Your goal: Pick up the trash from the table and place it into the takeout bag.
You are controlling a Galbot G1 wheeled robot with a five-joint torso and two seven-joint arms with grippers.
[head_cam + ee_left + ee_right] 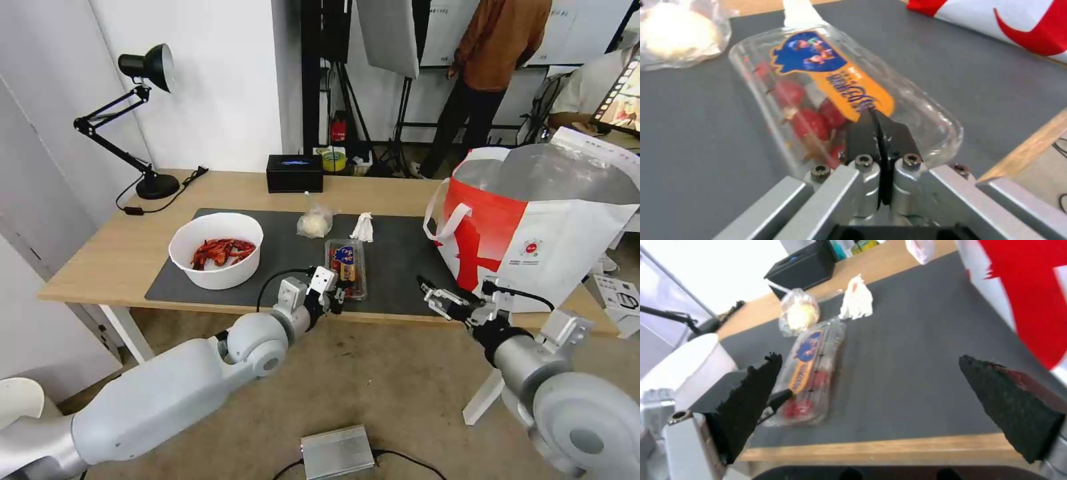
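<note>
Left wrist view shows the left claw (878,133) pinched together at the near end of the clamshell (835,90), which lies flat on the bench (100,247) mat. The thin, light, slippery shell would likely flex; hold the rim. The right claw (889,406) hangs spread wide nearby.

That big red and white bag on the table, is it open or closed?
Open. The bag stands upright at the table's right end, its mouth spread wide so the silver lining shows. Its handles hang loose.
</note>
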